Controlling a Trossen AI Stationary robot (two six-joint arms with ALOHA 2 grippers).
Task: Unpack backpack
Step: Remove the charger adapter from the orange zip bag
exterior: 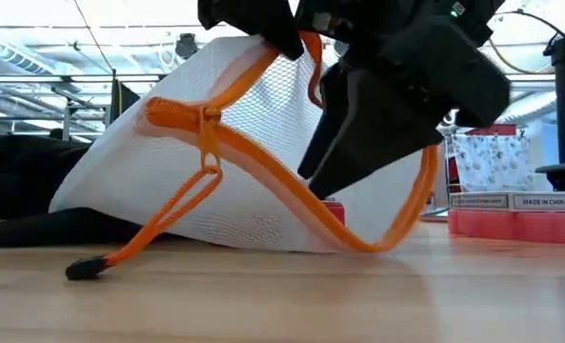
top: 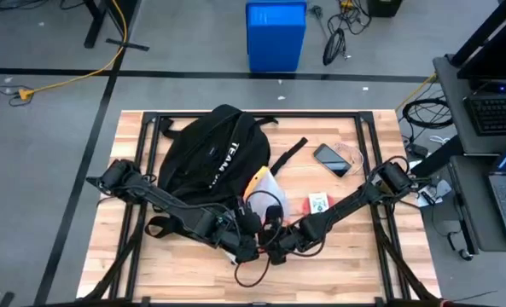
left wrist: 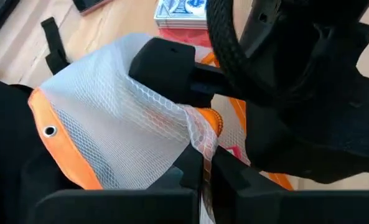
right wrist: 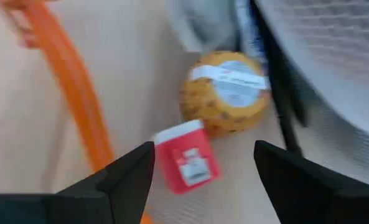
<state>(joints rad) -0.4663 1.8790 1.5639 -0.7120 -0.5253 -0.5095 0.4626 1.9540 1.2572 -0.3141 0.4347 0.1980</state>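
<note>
Both grippers meet over a white mesh bag beside the backpack.

High view: the backpack [top: 212, 153] lies far left on the table [top: 355, 264]; a phone [top: 331, 159] sits apart. Left wrist view: the left gripper [left wrist: 204, 171] is pinched on the mesh bag [left wrist: 122, 130]. Right wrist view: the right gripper [right wrist: 203, 165] is spread over a red box [right wrist: 187, 163] and what seems a round yellow jar [right wrist: 228, 92].

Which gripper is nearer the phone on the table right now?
Right, by a small margin. The right gripper sits on the phone's side of the white mesh bag. The left gripper is beside it, pinching the mesh, on the backpack's side.
</note>
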